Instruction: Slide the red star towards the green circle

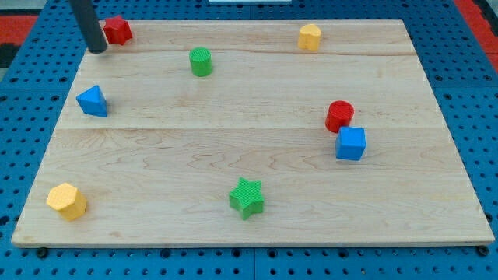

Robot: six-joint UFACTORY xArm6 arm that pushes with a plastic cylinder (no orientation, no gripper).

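In the camera view, my tip (97, 50) sits at the board's top-left, just left of the red star (117, 30); I have no jaws. The green circle (201, 61) lies right of the star, slightly lower.
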